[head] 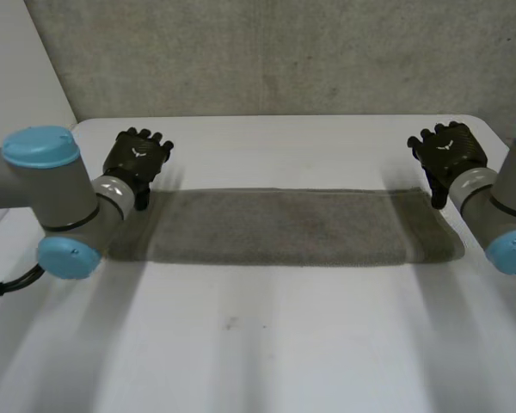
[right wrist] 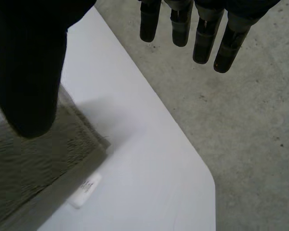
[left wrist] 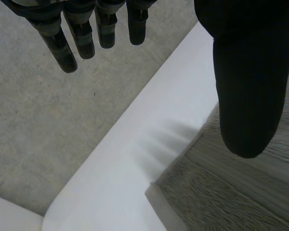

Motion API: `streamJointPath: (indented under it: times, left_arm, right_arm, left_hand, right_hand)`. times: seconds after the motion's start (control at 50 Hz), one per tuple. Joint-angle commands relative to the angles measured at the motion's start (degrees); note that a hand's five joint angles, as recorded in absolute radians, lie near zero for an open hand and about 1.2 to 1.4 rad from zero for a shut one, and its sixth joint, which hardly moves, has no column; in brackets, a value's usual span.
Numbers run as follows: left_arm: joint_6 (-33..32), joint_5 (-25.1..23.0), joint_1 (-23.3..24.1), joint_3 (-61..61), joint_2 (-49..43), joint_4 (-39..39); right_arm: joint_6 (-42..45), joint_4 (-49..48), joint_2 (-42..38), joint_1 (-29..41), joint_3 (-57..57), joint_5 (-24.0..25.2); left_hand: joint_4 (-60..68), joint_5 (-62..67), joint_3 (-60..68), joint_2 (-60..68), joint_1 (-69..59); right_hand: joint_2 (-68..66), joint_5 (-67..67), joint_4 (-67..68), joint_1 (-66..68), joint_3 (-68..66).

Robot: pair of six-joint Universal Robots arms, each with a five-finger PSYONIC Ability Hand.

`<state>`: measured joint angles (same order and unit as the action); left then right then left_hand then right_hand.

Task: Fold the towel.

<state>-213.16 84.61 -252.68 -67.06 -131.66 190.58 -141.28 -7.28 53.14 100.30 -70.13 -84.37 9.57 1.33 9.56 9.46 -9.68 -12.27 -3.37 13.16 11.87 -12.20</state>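
Note:
A grey-green towel (head: 284, 228) lies flat on the white table (head: 267, 344) as a long folded strip running from side to side. My left hand (head: 136, 159) hovers above the table just past the towel's far left corner (left wrist: 183, 180), open, fingers (left wrist: 82, 36) straight and thumb (left wrist: 248, 82) spread, holding nothing. My right hand (head: 447, 153) hovers just past the towel's far right corner (right wrist: 94, 144), also open, with straight fingers (right wrist: 207, 33) and the thumb (right wrist: 31, 72) apart. A small white label (right wrist: 85, 189) sticks out at the towel's right edge.
The table's far edge (head: 284, 117) runs close behind both hands, with grey concrete floor (head: 284, 52) beyond. A rounded table corner (right wrist: 207, 178) lies near the right hand, another (left wrist: 53, 216) near the left. Bare table spreads in front of the towel.

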Motion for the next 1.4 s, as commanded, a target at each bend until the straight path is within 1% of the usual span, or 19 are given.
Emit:
streamJointPath:
  times: [0.02, 0.14, 0.26, 0.42, 0.6, 0.64, 0.7, 0.84, 0.96, 1.02, 1.08, 1.12, 1.18, 1.22, 1.24, 1.28, 1.3, 1.34, 1.4]
  left_arm:
    - [0.5, -0.4, -0.6, -17.5, 13.2, 1.0]
    - [0.5, -0.5, -0.4, -27.7, 19.2, 1.6]
    - [1.0, -0.6, -0.2, -32.8, 21.8, 3.0]
    - [5.2, -0.6, -0.4, -36.3, 23.5, 6.0]
    - [5.9, -0.6, -0.8, -36.7, 23.4, 6.5]
    - [5.9, -0.6, -0.8, -36.7, 23.4, 6.5]
    - [5.9, -0.6, -0.6, -36.7, 23.5, 6.6]
    - [5.9, -0.6, -0.4, -36.8, 23.5, 6.6]
    - [5.9, -0.6, -0.6, -37.3, 23.7, 6.7]
    - [5.9, -0.6, -1.0, -37.7, 24.5, 6.8]
    - [5.9, -0.6, -1.0, -37.9, 24.9, 7.2]
    - [6.0, -0.6, -1.0, -38.4, 25.5, 7.6]
    - [6.0, -0.5, -1.0, -38.5, 25.8, 7.9]
    - [6.0, -0.4, -1.0, -38.6, 26.1, 8.3]
    - [6.0, -0.4, -1.0, -38.6, 26.1, 8.3]
    - [6.0, -0.3, -1.0, -38.7, 26.3, 8.3]
    - [6.0, -0.3, -1.0, -38.7, 26.3, 8.3]
    - [6.1, -0.3, -1.0, -38.9, 26.5, 8.3]
    - [6.1, -0.4, -1.1, -39.3, 26.6, 8.4]
  right_arm:
    - [-1.3, 5.8, 8.5, -0.8, -10.9, 2.8]
    - [-1.5, 8.3, 10.1, -5.5, -17.2, 7.2]
    - [-3.9, 6.9, 9.0, -9.4, -19.9, 11.8]
    - [-6.4, 2.2, 5.2, -11.7, -20.0, 16.4]
    - [-5.9, 0.0, 2.4, -12.1, -19.2, 16.6]
    - [-5.5, -0.4, 1.8, -12.5, -18.7, 15.9]
    - [-5.5, -0.9, 1.9, -12.9, -18.5, 15.4]
    - [-4.4, -2.7, 3.5, -18.1, -16.6, 8.6]
    - [2.3, 0.6, 5.1, -24.4, -12.2, 7.3]
    - [3.1, 1.8, 5.5, -24.4, -11.0, 7.3]
    - [1.1, 3.4, 6.6, -22.0, -8.3, 7.4]
    - [-4.2, 3.8, 9.2, -15.5, -5.6, 7.6]
    - [-6.9, 3.8, 9.9, -11.5, -4.4, 7.8]
    - [-10.8, 3.5, 9.6, -2.5, -2.2, 8.8]
    - [-10.8, 3.5, 9.6, -2.5, -2.2, 8.8]
    - [-13.3, 2.9, 7.7, 7.1, -0.1, 9.9]
    - [-13.3, 2.9, 7.7, 7.1, -0.1, 9.9]
    - [-15.5, 1.6, 3.8, 16.3, 2.5, 10.6]
    - [-16.3, 0.7, 1.4, 20.6, 3.9, 10.6]
  left_hand:
    - [0.4, -1.3, 0.4, 0.5, -0.3]
    - [0.4, -1.3, 0.4, 0.5, -0.3]
    - [0.4, -1.3, 0.4, 0.5, -0.3]
    - [0.4, -1.3, 0.4, 0.5, -0.3]
    - [0.4, -1.3, 0.4, 0.5, -0.3]
    - [0.4, -1.3, 0.4, 0.5, -0.3]
    - [0.4, -1.3, 0.4, 0.5, -0.3]
    - [0.4, -1.3, 0.4, 0.5, -0.3]
    - [0.4, -1.3, 0.4, 0.5, -0.3]
    - [0.4, -1.3, 0.4, 0.5, -0.3]
    - [0.4, -1.3, 0.4, 0.5, -0.3]
    - [0.4, -1.3, 0.4, 0.5, -0.3]
    - [0.4, -1.3, 0.4, 0.5, -0.3]
    - [0.4, -1.3, 0.4, 0.5, -0.3]
    - [0.4, -1.3, 0.4, 0.5, -0.3]
    - [0.4, -1.3, 0.4, 0.5, -0.3]
    - [0.4, -1.3, 0.4, 0.5, -0.3]
    - [0.4, -1.3, 0.4, 0.5, -0.3]
    - [0.4, -1.3, 0.4, 0.5, -0.3]
  right_hand:
    - [-1.8, -0.7, 0.9, 2.2, -1.9]
    - [-18.6, -17.5, 17.7, 19.0, -18.7]
    - [-23.0, -21.9, 22.1, 23.4, -23.1]
    - [-31.8, -30.7, 30.9, 32.2, -31.8]
    - [-44.1, -43.0, 43.2, 44.5, -44.1]
    - [-67.6, -66.5, 66.7, 68.0, -67.7]
    - [-67.7, -66.6, 66.8, 68.1, -67.8]
    - [-67.7, -66.6, 66.8, 68.1, -67.8]
    - [-67.7, -66.6, 66.8, 68.1, -67.8]
    - [-67.7, -66.6, 66.8, 68.1, -67.8]
    - [-67.7, -66.6, 66.8, 68.1, -67.8]
    - [-67.7, -66.6, 66.8, 68.1, -67.8]
    - [-67.7, -66.6, 66.8, 68.1, -67.8]
    - [-67.7, -66.6, 66.8, 68.1, -67.8]
    - [-67.7, -66.6, 66.8, 68.1, -67.8]
    - [-67.7, -66.6, 66.8, 68.1, -67.8]
    - [-67.7, -66.6, 66.8, 68.1, -67.8]
    - [-67.7, -66.6, 66.8, 68.1, -67.8]
    - [-67.7, -66.6, 66.8, 68.1, -67.8]
